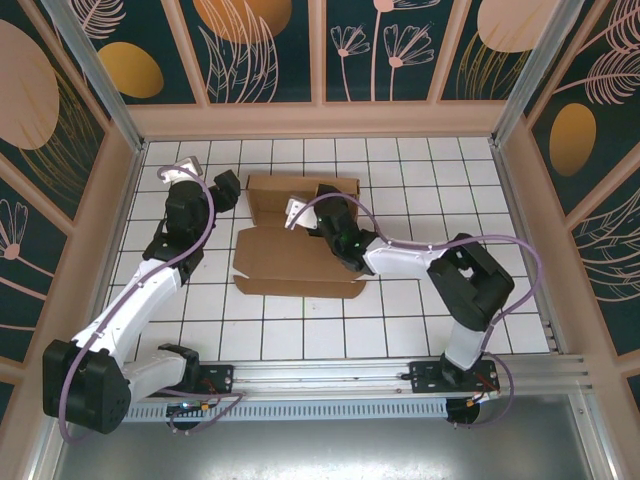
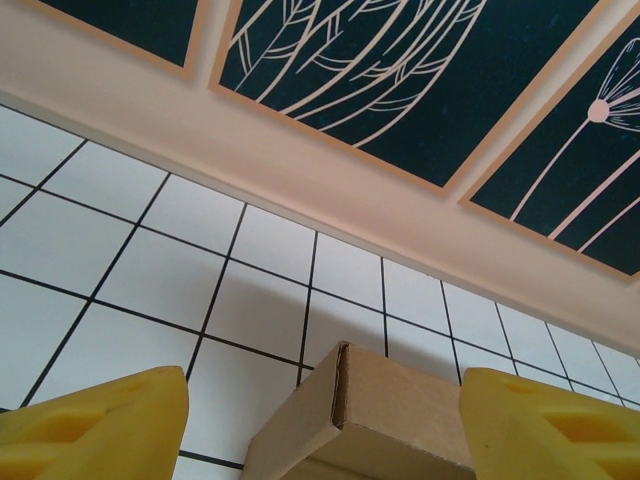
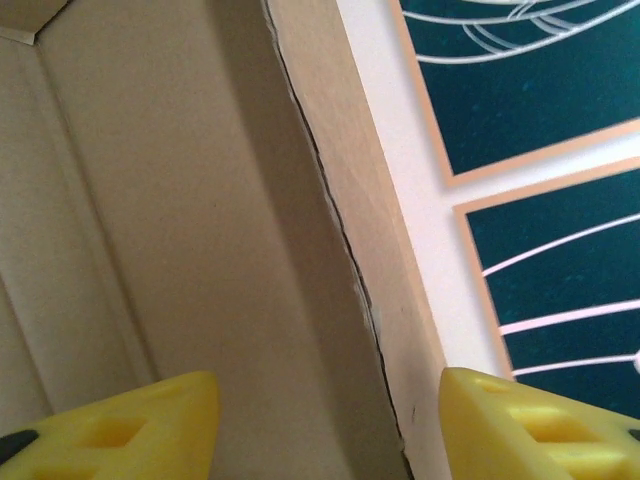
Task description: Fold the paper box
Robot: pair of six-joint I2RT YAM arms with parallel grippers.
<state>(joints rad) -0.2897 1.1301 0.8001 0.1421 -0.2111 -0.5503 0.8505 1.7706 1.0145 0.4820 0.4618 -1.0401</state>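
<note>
Left of the box, the left gripper has its jaws spread. Its yellow fingers are in the air, left of and above the box's left corner, and grip nothing. The box lies mid-table on the white tiles, toward the back. Its rear wall is raised, a broad panel lies flat in front of that wall, and a narrow flap runs along the near edge. Over the rear wall, right of the box's centre, the right gripper is likewise released. One finger is inside the box and one outside, with the wall's top edge running between them.

The step looks like firming up the rear wall and its corner. To do it well, I judge the right jaws should close far enough down to catch both layers. The left fingers should sit square to the corner, and the bend should follow the scored crease, not cross the fluting. The board is plain brown corrugated card, matt and stiff between creases. The wall's edge shows a thin, slightly ragged seam where two layers meet, and the left corner is crisp and square.
</note>
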